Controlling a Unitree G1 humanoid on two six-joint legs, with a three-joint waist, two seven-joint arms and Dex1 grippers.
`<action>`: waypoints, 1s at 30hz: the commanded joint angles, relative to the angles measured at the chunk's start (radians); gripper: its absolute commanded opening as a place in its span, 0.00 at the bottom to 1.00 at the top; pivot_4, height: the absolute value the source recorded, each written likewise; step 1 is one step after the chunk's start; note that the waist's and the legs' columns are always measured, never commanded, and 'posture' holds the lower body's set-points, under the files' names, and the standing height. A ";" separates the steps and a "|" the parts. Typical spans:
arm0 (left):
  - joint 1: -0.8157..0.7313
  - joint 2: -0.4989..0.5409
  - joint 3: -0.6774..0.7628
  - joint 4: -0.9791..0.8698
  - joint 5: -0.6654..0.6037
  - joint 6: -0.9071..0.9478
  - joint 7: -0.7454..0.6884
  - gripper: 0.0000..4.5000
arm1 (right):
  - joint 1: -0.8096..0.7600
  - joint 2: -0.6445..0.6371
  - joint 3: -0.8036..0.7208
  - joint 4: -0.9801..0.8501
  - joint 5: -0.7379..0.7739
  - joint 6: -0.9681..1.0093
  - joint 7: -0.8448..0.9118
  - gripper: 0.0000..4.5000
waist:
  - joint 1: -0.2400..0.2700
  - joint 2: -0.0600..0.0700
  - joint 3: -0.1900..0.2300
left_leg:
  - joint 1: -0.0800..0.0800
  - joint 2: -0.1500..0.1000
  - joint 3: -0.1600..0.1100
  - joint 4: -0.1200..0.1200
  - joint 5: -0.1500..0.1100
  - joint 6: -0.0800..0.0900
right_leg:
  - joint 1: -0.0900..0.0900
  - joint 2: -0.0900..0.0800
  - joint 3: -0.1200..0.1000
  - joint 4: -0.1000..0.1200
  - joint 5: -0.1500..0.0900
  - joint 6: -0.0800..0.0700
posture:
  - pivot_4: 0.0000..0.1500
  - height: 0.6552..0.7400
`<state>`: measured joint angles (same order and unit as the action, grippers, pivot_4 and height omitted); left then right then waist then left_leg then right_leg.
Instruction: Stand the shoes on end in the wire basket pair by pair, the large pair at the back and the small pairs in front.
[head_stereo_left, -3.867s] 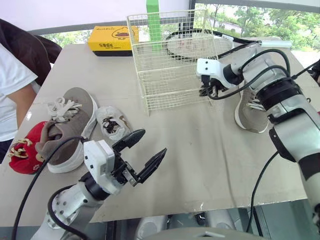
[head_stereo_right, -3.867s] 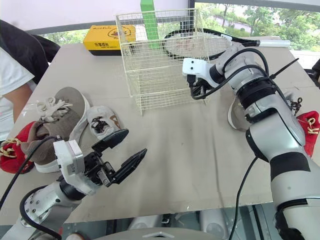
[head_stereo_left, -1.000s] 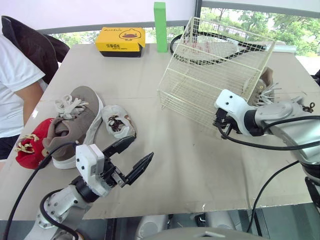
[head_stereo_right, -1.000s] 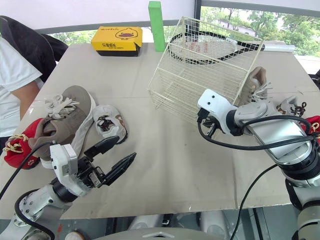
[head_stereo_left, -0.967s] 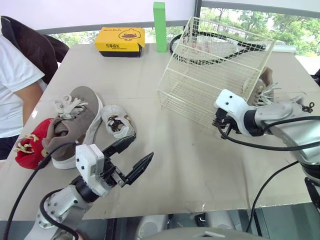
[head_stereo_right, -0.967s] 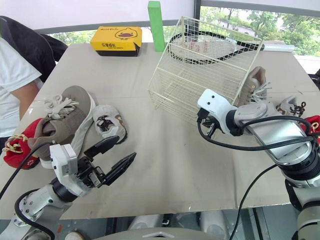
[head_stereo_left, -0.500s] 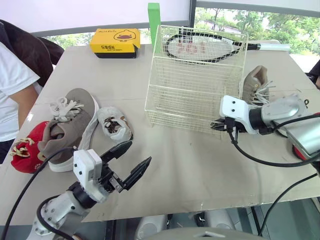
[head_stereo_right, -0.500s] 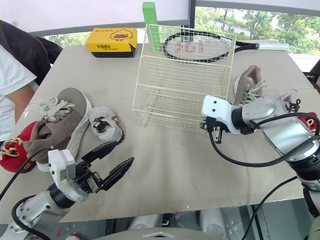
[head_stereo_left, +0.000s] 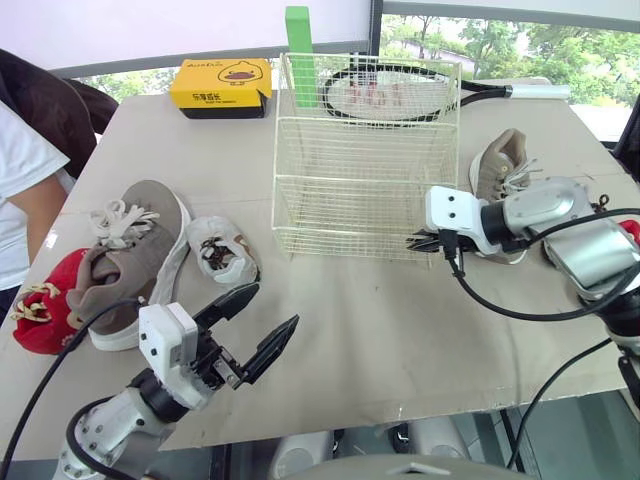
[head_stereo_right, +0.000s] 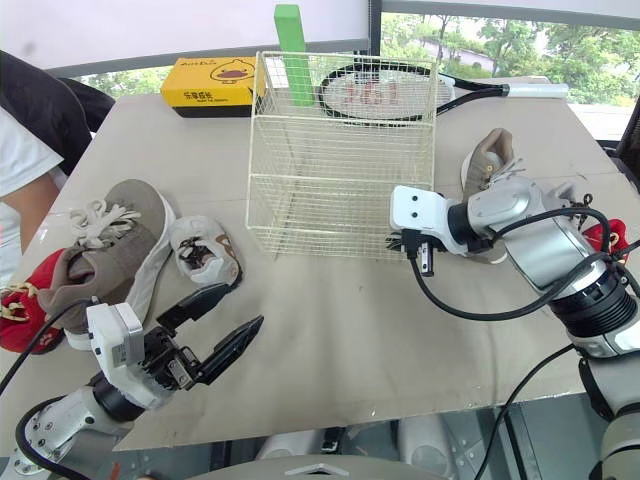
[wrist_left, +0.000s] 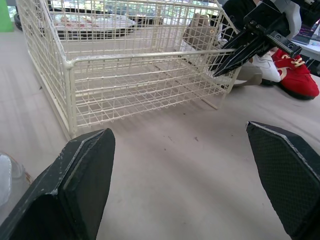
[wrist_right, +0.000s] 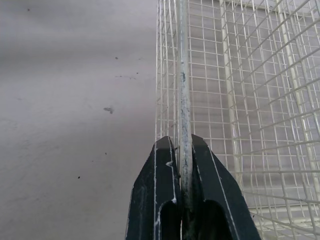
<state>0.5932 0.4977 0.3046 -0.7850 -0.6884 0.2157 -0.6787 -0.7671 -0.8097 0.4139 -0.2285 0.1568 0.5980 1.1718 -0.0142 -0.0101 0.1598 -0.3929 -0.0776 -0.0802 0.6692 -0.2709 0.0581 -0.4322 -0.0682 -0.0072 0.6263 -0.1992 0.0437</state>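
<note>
Gripping a thick edge wire low at the near right corner of the wire basket (head_stereo_left: 365, 160), your right gripper (wrist_right: 179, 142) has both fingers pinched tight on it. My read is that it's there to square up or steady the basket before loading.

The basket sits flat on the table (head_stereo_left: 380, 330), about mid-table, and it's empty. It's cream-coloured open mesh and looks light, so it would probably slide if bumped.

Your left gripper (head_stereo_left: 276, 304) hangs low over the near left of the table, fingers spread wide and holding nothing. It looks staged for the first pick.

Near it lie a large grey shoe (head_stereo_left: 130, 250), a small white shoe (head_stereo_left: 222, 255) just beside that, and a red shoe (head_stereo_left: 40, 315) touching the grey one. The other grey shoe (head_stereo_left: 500, 165) is right of the basket, beyond your right arm, with a second red shoe (wrist_left: 297, 82) near it. The pairs are split across both sides and none is loaded yet.
</note>
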 joint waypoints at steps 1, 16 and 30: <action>0.004 0.001 0.007 -0.045 0.004 -0.021 0.000 1.00 | 0.005 0.024 -0.015 -0.022 0.007 -0.035 0.014 0.01 | 0.000 0.000 0.000 | 0.000 0.000 0.000 0.000 0.000 0.000 | 0.000 0.000 0.000 0.000 0.000 0.000 | 1.00 1.00; 0.013 -0.061 0.160 -0.016 -0.123 -0.015 0.120 1.00 | 0.064 0.193 -0.369 -0.218 0.346 0.024 -0.133 1.00 | 0.020 0.004 0.003 | -0.002 0.000 -0.001 -0.001 0.000 0.000 | -0.001 0.000 0.000 0.000 0.000 0.000 | 1.00 1.00; 0.180 -0.027 0.643 0.166 -0.255 0.043 0.210 1.00 | 0.217 0.338 -0.343 -0.297 0.437 -0.077 -0.210 1.00 | 0.029 0.003 0.002 | -0.001 0.000 -0.001 0.000 0.000 0.000 | -0.001 0.000 -0.002 0.000 -0.002 -0.002 | 1.00 1.00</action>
<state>0.7615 0.4537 0.9076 -0.6242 -0.9306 0.2489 -0.4750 -0.5503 -0.4719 0.0754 -0.5024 0.5737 0.5412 0.9636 0.0150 -0.0072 0.1618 -0.3935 -0.0777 -0.0814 0.6693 -0.2711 0.0584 -0.4327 -0.0681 -0.0093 0.6261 -0.2008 0.0414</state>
